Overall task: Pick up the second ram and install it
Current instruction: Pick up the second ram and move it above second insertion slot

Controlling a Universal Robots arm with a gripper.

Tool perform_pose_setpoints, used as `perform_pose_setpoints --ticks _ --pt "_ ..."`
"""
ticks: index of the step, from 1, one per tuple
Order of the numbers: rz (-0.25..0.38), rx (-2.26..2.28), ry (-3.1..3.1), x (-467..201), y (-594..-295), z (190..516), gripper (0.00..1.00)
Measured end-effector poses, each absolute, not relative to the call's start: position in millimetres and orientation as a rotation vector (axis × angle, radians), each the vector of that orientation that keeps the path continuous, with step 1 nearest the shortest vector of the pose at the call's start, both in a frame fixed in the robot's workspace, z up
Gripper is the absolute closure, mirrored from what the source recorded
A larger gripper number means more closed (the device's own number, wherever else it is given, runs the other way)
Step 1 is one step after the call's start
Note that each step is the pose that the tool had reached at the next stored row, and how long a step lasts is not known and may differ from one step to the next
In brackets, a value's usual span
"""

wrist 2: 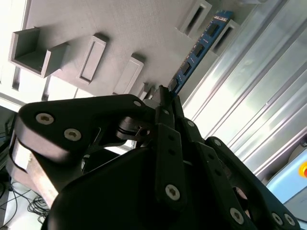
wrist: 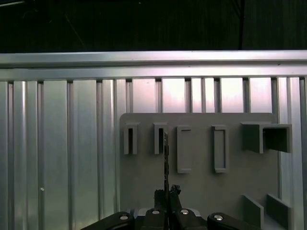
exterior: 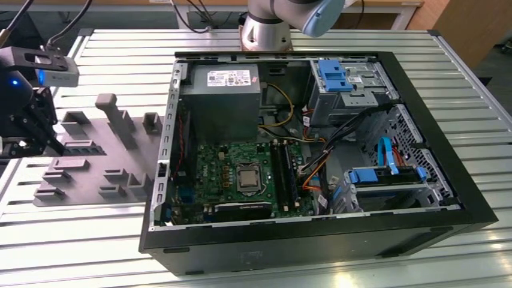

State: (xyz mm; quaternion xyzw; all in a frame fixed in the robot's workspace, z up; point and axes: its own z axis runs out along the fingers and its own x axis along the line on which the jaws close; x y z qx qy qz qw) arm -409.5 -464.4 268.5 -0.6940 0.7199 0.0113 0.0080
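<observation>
Second ram (wrist 2: 199,48) over grey tray (wrist 2: 134,24)

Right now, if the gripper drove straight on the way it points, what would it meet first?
The gripper is shut on the second ram, which leads the way. Its far end would meet the grey holder tray first, likely at a slot block; the gap left is unclear.

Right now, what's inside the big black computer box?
A green motherboard, a grey power supply, blue drive brackets and cables. Whatever sits beneath them is covered.
</observation>
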Motion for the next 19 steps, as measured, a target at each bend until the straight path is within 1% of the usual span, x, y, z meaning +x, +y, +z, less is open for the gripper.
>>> perform_pose_setpoints --ticks 19 --pt "0.035 -2.169 2.250 -409.5 -464.5 281.5 0.86"
